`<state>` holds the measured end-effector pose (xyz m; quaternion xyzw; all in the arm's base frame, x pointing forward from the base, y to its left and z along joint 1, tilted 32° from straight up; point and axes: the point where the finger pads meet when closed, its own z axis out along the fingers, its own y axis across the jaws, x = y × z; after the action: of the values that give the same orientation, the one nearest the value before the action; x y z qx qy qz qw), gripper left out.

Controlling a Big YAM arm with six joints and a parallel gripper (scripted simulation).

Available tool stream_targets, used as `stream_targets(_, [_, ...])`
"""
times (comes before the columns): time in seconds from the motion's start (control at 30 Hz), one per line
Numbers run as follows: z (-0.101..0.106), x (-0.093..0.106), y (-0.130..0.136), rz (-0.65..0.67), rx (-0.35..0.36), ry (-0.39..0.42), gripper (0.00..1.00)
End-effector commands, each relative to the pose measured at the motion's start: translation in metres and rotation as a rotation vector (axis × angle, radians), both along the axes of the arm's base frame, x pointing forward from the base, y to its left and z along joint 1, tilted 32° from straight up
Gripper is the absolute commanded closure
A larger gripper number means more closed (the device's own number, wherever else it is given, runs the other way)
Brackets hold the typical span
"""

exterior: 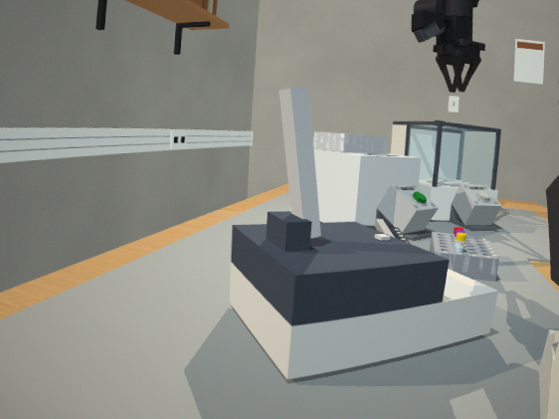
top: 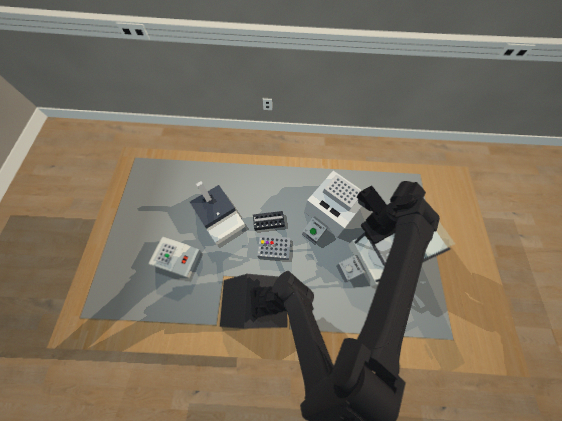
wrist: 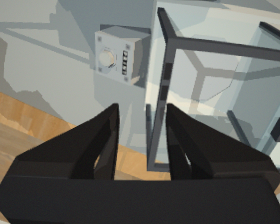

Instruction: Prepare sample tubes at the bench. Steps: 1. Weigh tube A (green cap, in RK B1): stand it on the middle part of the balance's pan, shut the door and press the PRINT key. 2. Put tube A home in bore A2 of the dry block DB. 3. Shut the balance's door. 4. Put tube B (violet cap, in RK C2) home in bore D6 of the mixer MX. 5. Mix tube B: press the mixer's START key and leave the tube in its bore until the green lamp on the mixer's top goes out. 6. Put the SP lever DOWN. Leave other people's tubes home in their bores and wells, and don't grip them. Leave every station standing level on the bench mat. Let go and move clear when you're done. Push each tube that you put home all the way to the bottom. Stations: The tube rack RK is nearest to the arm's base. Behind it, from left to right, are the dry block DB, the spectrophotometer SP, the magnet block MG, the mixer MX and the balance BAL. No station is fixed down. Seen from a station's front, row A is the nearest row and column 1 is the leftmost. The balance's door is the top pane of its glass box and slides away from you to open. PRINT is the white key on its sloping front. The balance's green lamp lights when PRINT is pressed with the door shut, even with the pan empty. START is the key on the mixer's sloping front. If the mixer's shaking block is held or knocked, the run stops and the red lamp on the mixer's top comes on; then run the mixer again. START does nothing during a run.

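My gripper (exterior: 458, 90) (wrist: 142, 111) is partly open and empty, high above the balance's front left edge. The balance (exterior: 437, 155) (wrist: 169, 60) has its glass door (top: 441, 245) slid back. No tube shows inside. Its PRINT key (top: 349, 268) (wrist: 106, 57) is on the sloping front. A green cap (top: 167, 255) stands in the dry block (top: 175, 271); its exact bore is unclear. The violet cap of tube B (top: 267, 243) is in the rack (top: 275, 256), between a yellow and a red cap. The mixer (top: 320, 212) shows no lit lamp; its START key (top: 313, 231) is green. The SP lever (top: 202, 189) (exterior: 301, 165) stands up.
The spectrophotometer (top: 224, 229) (exterior: 368, 329) is behind the rack to the left. The black magnet block (top: 269, 227) is behind the rack, left of the mixer. My arm (top: 392, 291) reaches over the balance's front, hiding part of it in the top view.
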<state>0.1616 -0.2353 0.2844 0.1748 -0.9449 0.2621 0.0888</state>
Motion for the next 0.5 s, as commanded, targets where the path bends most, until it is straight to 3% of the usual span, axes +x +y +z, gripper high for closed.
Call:
stream_targets(0.0, [0.035,0.009,-0.035,0.048,-0.029,-0.018,0.70])
stream_targets(0.1, [0.040,0.008,-0.042,0.028,-0.032,-0.030,0.70])
stream_targets(0.47, [0.089,-0.001,-0.121,-0.032,-0.044,-0.060,0.70])
